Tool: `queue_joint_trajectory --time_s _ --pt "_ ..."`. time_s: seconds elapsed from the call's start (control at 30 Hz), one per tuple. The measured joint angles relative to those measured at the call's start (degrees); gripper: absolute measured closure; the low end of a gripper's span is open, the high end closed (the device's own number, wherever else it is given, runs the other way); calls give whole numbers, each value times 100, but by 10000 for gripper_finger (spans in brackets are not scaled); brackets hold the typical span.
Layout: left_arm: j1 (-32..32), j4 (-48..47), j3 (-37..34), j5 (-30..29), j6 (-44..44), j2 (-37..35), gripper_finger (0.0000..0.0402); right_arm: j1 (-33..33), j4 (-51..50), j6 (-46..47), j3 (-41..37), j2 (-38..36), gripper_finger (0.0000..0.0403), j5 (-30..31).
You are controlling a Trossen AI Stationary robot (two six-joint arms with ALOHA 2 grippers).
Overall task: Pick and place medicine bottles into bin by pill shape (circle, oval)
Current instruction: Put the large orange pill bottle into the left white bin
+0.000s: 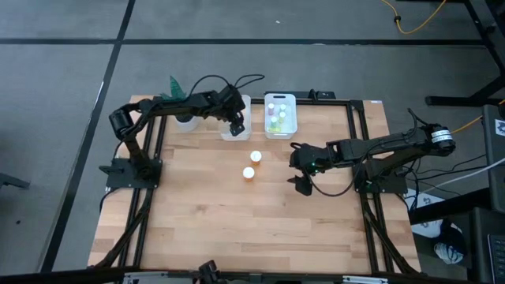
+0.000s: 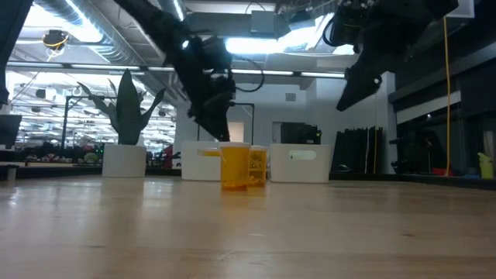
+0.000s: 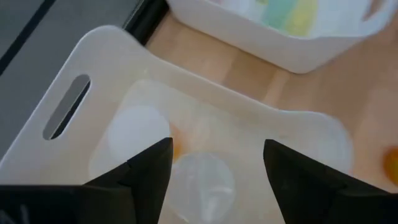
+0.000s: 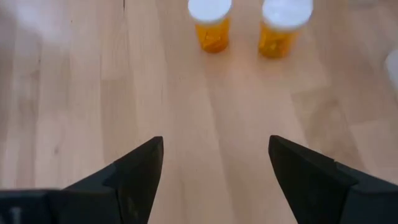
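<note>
Now two orange bottles [image 1: 252,165] stand on the table; both grippers gape, empty.

2 bottles [image 1: 252,164] mid-table | 2 bins [image 1: 280,115] behind | plant [image 1: 177,88] far-left

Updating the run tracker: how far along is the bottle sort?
Done: the right white plastic bin holds several small pale bottles; the left white bin holds at least two white-capped bottles. In hand: nothing; the left gripper, open, hovers over the left bin, and the right gripper is open above the table. Left: two orange-amber white-capped bottles on the wooden table.
</note>
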Motion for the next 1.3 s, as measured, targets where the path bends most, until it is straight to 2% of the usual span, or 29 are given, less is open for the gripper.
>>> queue_joint_trajectory --time_s 0.2,0.33,0.57,0.73,0.87,1.07,1.3 --pt "-424 -1453 832 -315 -13 -7 159 -64 423 -554 0 201 111 133" --pt "-774 -2505 1177 -678 -7 -9 158 -230 630 -734 0 665 111 133" --pt "-1254 -4171 1236 -887 -237 -106 158 -607 1674 -1055 -4 1599 111 131" --pt "-1578 -5012 1230 -1177 -505 -312 158 -885 2439 -1285 -2 2184 111 116" --pt "-1799 -5261 1230 -1389 -660 -610 158 -1057 2761 -1319 103 2650 111 132" --pt "-1989 -5070 1014 -1413 -900 -1200 158 -1176 3010 -1525 530 3121 111 120" --pt "-2100 -4721 44 -1569 -1410 -1976 158 -1203 3005 -1772 1043 3370 111 129"
